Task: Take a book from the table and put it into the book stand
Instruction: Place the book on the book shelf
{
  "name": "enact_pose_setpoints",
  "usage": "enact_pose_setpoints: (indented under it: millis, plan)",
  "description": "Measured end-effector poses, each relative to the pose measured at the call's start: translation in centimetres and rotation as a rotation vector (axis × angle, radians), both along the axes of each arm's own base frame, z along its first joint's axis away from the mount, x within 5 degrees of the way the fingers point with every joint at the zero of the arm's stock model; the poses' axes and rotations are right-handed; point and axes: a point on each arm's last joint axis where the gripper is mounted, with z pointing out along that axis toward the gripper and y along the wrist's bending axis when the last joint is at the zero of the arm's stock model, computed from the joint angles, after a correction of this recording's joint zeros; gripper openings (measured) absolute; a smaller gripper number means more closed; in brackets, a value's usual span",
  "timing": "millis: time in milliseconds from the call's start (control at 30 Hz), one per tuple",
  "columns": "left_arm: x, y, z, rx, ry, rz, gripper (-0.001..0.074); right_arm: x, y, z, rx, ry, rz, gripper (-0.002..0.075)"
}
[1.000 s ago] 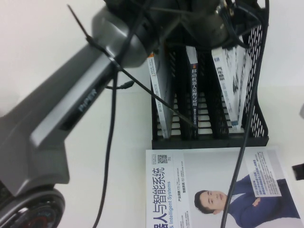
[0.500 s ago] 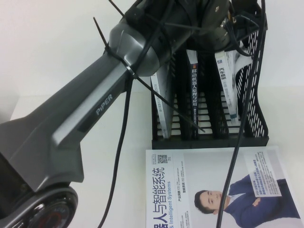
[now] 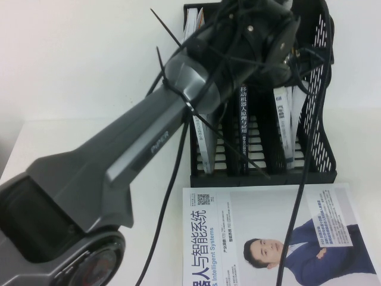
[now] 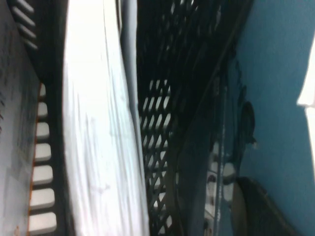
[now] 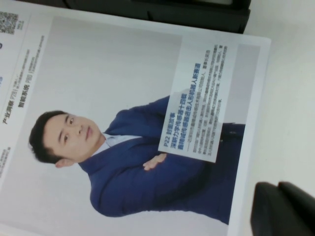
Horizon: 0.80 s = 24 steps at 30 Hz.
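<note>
The black book stand (image 3: 321,128) stands on the white table (image 3: 89,77). The white book with the teal edge (image 3: 283,116) stands in its right slot. In the left wrist view its white page edges (image 4: 98,123) sit beside the mesh wall (image 4: 162,113). My left gripper (image 4: 266,209) is over the right slot, hidden in the high view under its own wrist (image 3: 262,36); only a dark part of it shows in the left wrist view. My right gripper (image 5: 285,211) is shut and empty, well above the table.
A book with a man in a blue suit on its cover (image 3: 268,238) lies flat in front of the stand and fills the right wrist view (image 5: 123,147). A black-spined book (image 3: 243,128) stands in the middle slot, and another book (image 3: 202,143) in the left slot.
My left arm has moved down, its wrist now lower in the high view. The white book has gone from leaning across the right slot to standing more upright.
</note>
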Motion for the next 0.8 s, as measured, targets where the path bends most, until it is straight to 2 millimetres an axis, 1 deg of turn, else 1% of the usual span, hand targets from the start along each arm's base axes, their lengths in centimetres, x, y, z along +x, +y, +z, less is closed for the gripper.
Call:
enact_pose_setpoints:
  millis: [133,233,267,333,400,467,500,567,633,700,733,800]
  plan:
    - [0.2,-0.3,-0.7,0.008,0.014,-0.005,0.0111,0.0,0.0,0.0,0.000,0.000,0.000,-0.0002]
    - [0.2,-0.4,-0.8,0.020,0.006,-0.029,0.0113,0.0,0.0,0.0,0.000,0.000,0.000,-0.0002]
    - [0.2,-0.5,-0.9,0.025,0.003,-0.043,0.0125,0.0,0.0,0.0,0.000,0.000,0.000,-0.0003]
    - [0.2,-0.7,-0.9,0.013,-0.007,-0.069,0.0177,0.0,0.0,0.0,0.000,0.000,0.000,-0.0002]
    - [0.2,-1.0,-0.6,-0.010,-0.032,-0.090,0.0265,0.0,0.0,0.0,0.000,0.000,0.000,-0.0002]
    - [0.2,-1.0,-0.1,-0.028,-0.051,-0.099,0.0329,0.0,0.0,0.0,0.000,0.000,0.000,-0.0002]
    - [0.1,-1.0,0.2,-0.034,-0.055,-0.101,0.0351,0.0,0.0,0.0,0.000,0.000,0.000,-0.0002]
    - [-0.1,-0.8,0.6,-0.033,-0.067,-0.108,0.0371,-0.1,0.0,0.1,-0.002,0.001,0.001,-0.0002]
    - [-0.2,-0.7,1.2,-0.031,-0.085,-0.118,0.0375,-0.3,-0.2,0.3,-0.011,-0.010,0.003,-0.0003]
    - [-0.4,-0.2,2.3,-0.023,-0.117,-0.118,0.0353,-0.7,-0.4,0.7,-0.022,-0.035,0.005,-0.0002]
    - [-0.7,0.2,3.3,-0.027,-0.137,-0.115,0.0337,-0.9,-0.6,0.9,-0.026,-0.048,0.006,-0.0002]
    - [-1.4,1.1,5.4,-0.027,-0.190,-0.109,0.0277,-1.5,-0.8,1.5,-0.027,-0.084,0.007,-0.0003]
